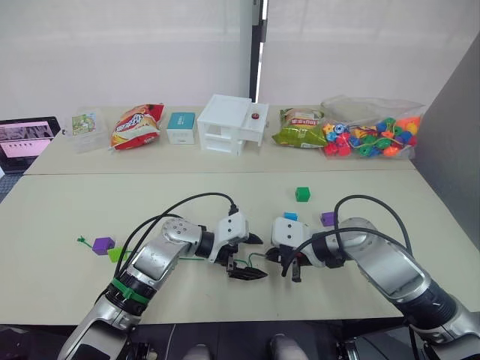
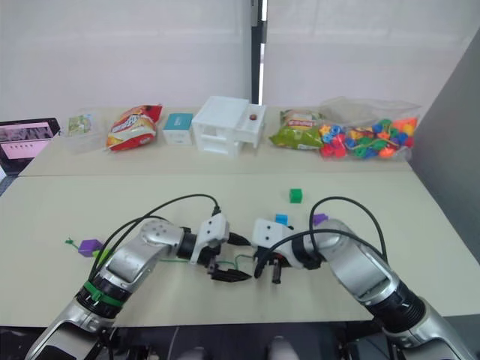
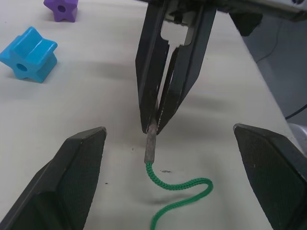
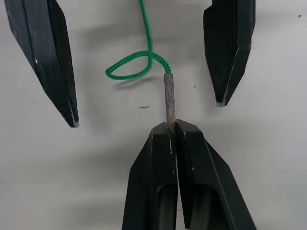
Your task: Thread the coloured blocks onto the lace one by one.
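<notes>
Right pincer (image 4: 171, 125) pinching lace (image 4: 168, 93), blue block (image 3: 28, 53) near

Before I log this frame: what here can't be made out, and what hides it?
- Lace: its run toward the purple block passes behind the left arm in the eye views.
- Lime-green block: partly covered by that arm; shape unclear.
- Whether that purple block is already threaded: too small.
- Stiff tip's end: buried in the shut right claw. The left claw is open.
</notes>
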Robot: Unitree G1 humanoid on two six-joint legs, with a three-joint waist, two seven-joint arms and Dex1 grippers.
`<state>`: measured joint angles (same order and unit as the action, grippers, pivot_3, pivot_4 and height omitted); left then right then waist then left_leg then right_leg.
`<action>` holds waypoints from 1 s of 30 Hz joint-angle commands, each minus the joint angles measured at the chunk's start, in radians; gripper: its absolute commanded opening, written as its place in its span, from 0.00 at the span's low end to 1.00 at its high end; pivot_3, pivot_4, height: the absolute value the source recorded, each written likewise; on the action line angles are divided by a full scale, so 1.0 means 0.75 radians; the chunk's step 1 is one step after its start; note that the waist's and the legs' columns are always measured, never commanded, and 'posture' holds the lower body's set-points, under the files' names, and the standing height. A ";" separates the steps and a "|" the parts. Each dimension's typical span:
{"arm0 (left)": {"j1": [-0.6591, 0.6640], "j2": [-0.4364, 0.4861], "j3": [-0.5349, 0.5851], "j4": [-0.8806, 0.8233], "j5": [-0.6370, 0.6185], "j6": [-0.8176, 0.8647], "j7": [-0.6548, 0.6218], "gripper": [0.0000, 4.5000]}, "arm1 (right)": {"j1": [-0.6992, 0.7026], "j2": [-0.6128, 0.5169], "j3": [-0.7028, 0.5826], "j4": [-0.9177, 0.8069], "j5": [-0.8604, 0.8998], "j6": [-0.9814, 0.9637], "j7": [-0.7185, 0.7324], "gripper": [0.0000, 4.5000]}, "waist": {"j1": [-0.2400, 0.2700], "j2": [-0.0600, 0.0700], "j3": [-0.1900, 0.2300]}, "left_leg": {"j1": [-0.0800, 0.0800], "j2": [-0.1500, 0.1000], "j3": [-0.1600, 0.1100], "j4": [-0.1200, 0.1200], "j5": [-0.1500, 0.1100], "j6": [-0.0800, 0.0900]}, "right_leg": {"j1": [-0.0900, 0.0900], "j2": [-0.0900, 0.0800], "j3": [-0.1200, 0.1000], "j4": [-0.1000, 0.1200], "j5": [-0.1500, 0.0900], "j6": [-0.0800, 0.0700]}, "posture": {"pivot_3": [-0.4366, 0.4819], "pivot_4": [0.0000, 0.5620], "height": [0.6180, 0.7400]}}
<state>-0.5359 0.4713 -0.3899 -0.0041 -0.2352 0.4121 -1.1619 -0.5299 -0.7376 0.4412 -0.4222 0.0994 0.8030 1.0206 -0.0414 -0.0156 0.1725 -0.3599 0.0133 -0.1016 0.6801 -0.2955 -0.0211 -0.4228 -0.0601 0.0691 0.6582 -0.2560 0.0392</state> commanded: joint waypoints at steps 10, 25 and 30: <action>-0.008 -0.029 0.009 0.082 0.023 -0.103 -0.017 0.28 | -0.003 -0.018 -0.024 -0.038 0.011 -0.021 -0.001 0.00 | 0.001 0.000 0.000 | 0.000 0.000 0.000 0.000 0.000 0.000 | 0.000 0.000 0.000 0.000 0.000 0.000 | 0.48 0.27 1.00; -0.025 -0.060 0.030 0.126 0.035 -0.138 -0.028 0.00 | 0.005 -0.027 -0.022 -0.047 0.017 -0.026 0.006 0.00 | 0.001 0.000 0.000 | 0.000 0.000 0.000 0.000 0.000 0.000 | 0.000 0.000 0.000 0.000 0.000 0.000 | 0.48 0.27 1.00; -0.025 -0.060 0.042 0.126 0.028 -0.136 -0.035 0.00 | 0.008 -0.028 -0.017 -0.054 0.022 -0.014 0.010 0.00 | 0.001 0.000 0.000 | 0.000 0.000 0.000 0.000 0.000 0.000 | 0.000 0.000 0.000 0.000 0.000 0.000 | 0.48 0.27 1.00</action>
<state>-0.5383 0.4301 -0.3792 0.1048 -0.1990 0.3239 -1.1815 -0.5241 -0.7521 0.4427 -0.4254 0.1026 0.7979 1.0251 -0.0406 -0.0156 0.1725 -0.3600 0.0131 -0.1018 0.6802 -0.2955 -0.0211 -0.4227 -0.0602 0.0691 0.6582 -0.2560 0.0392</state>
